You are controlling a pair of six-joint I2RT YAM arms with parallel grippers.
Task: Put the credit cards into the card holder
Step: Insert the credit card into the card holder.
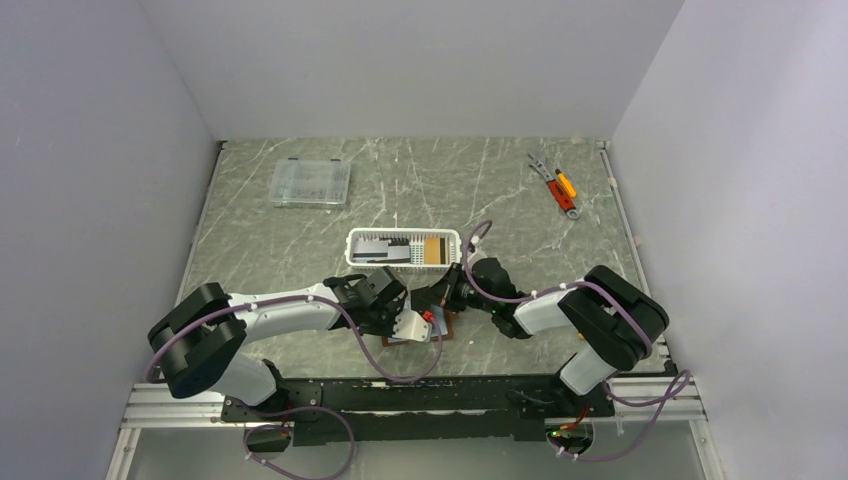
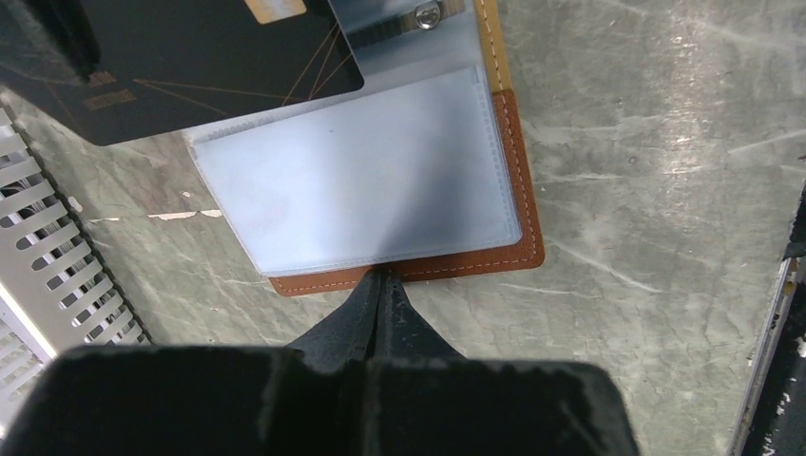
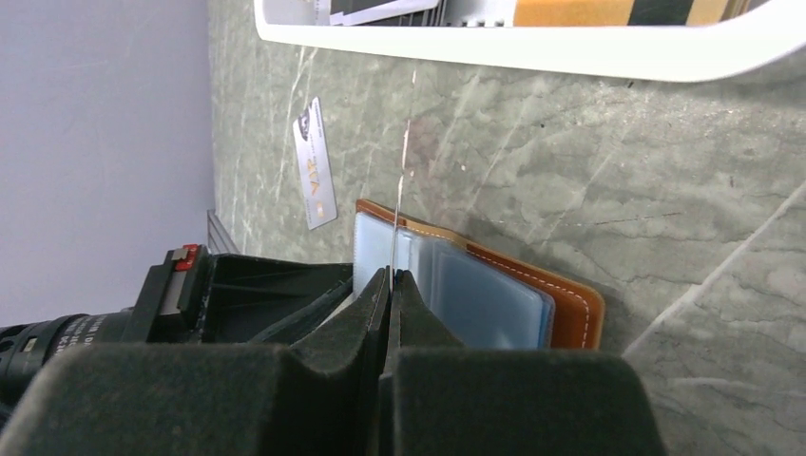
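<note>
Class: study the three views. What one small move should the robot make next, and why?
Probably slide the black card held by the right gripper into the clear sleeve of the card holder. The card overlaps the sleeve's corner but isn't inside yet, and the shut left gripper rests its tip at the holder's edge, seemingly pinning it.

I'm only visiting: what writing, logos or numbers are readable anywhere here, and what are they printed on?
Nothing can be read with certainty.
On the black card over the open wallet: small gold-brown print, too blurred to read.
On the grey-white card lying on the table: a dark logo, some letters and an orange mark, too blurred to read.
On the black barrel at the far left of the right wrist view: white print, too blurred to read.
</note>
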